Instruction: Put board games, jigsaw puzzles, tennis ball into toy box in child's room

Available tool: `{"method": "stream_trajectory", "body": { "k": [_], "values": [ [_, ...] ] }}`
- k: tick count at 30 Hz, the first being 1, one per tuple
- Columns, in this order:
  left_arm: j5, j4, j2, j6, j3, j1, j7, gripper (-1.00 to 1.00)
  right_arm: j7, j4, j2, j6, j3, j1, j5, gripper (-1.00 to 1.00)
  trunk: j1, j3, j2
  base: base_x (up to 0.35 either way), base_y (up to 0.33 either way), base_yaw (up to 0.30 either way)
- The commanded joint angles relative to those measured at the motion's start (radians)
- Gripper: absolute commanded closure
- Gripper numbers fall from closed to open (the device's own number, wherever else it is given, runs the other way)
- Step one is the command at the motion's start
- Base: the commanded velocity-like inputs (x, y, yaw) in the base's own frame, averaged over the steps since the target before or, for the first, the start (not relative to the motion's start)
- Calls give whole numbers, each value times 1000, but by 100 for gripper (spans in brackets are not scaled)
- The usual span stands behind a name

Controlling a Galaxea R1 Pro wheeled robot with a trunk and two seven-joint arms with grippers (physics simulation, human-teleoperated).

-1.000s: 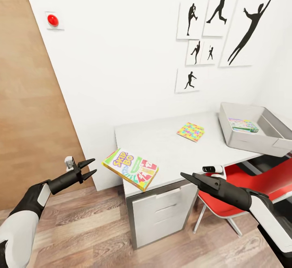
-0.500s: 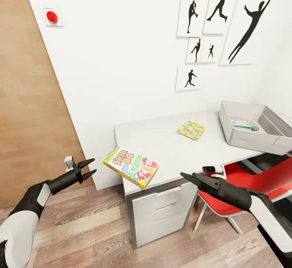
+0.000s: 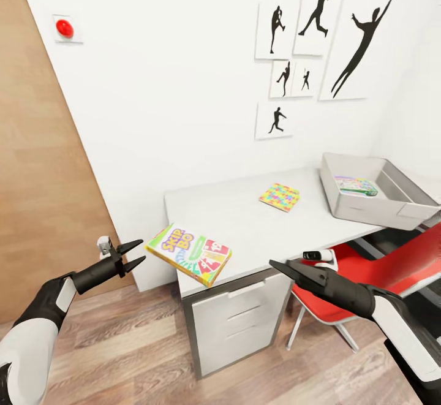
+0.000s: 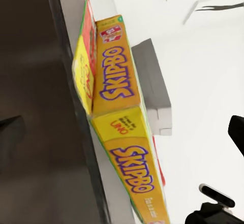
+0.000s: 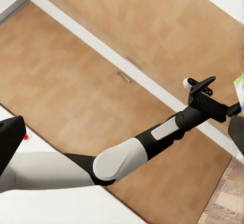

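Note:
The green-yellow Skip-Bo board game (image 3: 190, 254) lies on the table (image 3: 245, 221), overhanging its front left corner. One jigsaw puzzle (image 3: 279, 196) lies flat mid-table. The grey toy box (image 3: 361, 208) stands at the table's right end with a pale green board game (image 3: 356, 185) inside. My left gripper (image 3: 136, 254) is open and empty, just left of the Skip-Bo box (image 4: 119, 117). In front of the table edge, my right gripper (image 3: 274, 263) is open and empty. The tennis ball and the bed are out of view.
A white drawer cabinet (image 3: 236, 322) sits under the table's left end. A red chair (image 3: 380, 270) is tucked in beside it, behind my right arm. A wood panel (image 3: 37, 147) covers the wall at left. Plank floor lies below. My left arm (image 5: 132, 155) crosses the right wrist view.
The camera has shifted, so the table and pictures sit slightly further left in the head view. Both grippers keep their pose, and nothing was taken hold of.

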Motion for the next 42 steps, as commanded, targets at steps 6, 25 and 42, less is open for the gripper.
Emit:
{"method": "stream_trajectory", "body": {
  "k": [6,25,42],
  "values": [
    [0,0,1,8,2,0,-2,-100,-28,-1,1,5,1,-1,-8,-100,0,1,0,0,0,-36],
    [0,0,1,9,4,1,-2,-100,-35,-1,2,5,1,-1,-8,-100,0,1,0,50,0,-2],
    [0,1,1,8,3,1,-2,-100,-35,-1,2,5,1,-1,-7,-100,0,1,0,4,0,0]
  ]
}}
